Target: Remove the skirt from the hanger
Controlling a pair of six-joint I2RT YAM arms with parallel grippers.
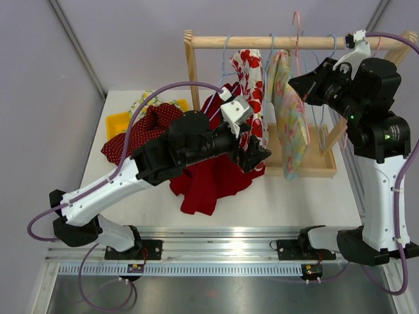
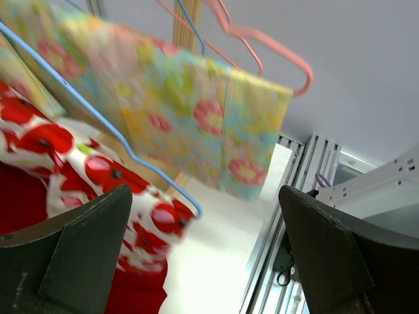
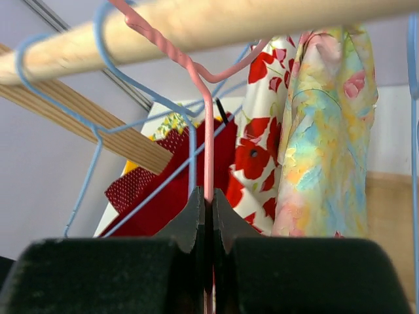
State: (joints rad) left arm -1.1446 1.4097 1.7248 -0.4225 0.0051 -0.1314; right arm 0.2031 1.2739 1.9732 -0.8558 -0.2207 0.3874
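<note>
A pastel floral skirt (image 1: 292, 131) hangs on a pink wire hanger (image 1: 296, 29) from the wooden rail (image 1: 262, 42). My right gripper (image 1: 306, 84) is shut on the pink hanger's wire (image 3: 208, 131) just below the rail (image 3: 229, 19), the wire pinched between the fingertips (image 3: 209, 196). The skirt (image 3: 327, 131) hangs to the left of it. My left gripper (image 1: 258, 157) is open and empty, low beside a red-poppy white garment (image 1: 251, 78) on a blue hanger (image 2: 98, 118). In the left wrist view the gripper (image 2: 206, 216) faces the pastel skirt (image 2: 190, 111), apart from it.
A pile of red clothes (image 1: 203, 176) and a red polka-dot piece (image 1: 141, 131) lie on the table under my left arm. A yellow tray (image 1: 118, 121) is at the back left. The rack's wooden base (image 1: 321, 163) and more blue hangers (image 1: 327, 49) are at the right.
</note>
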